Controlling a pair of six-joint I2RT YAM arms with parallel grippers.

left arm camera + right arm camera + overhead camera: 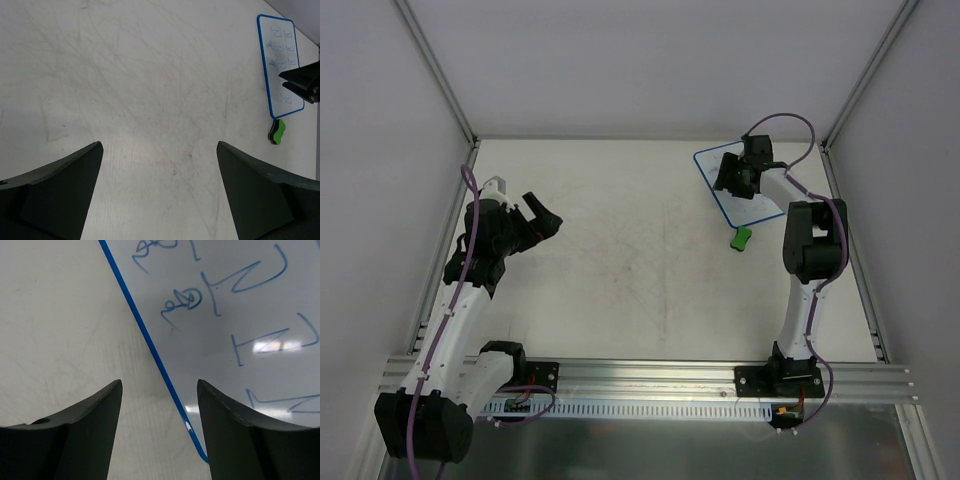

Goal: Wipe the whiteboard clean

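Right claw point(159, 385), partly open and empty, hangs over the whiteboard point(250, 305) rim in the far-right corner; grab the green eraser point(741, 239) just beside its near edge first; left claw point(159, 145) open, empty.

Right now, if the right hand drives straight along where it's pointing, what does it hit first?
Probably the whiteboard: the right hand is open and straddles its blue rim, one finger over the board face, the other over the table. How far off it hangs is unclear.
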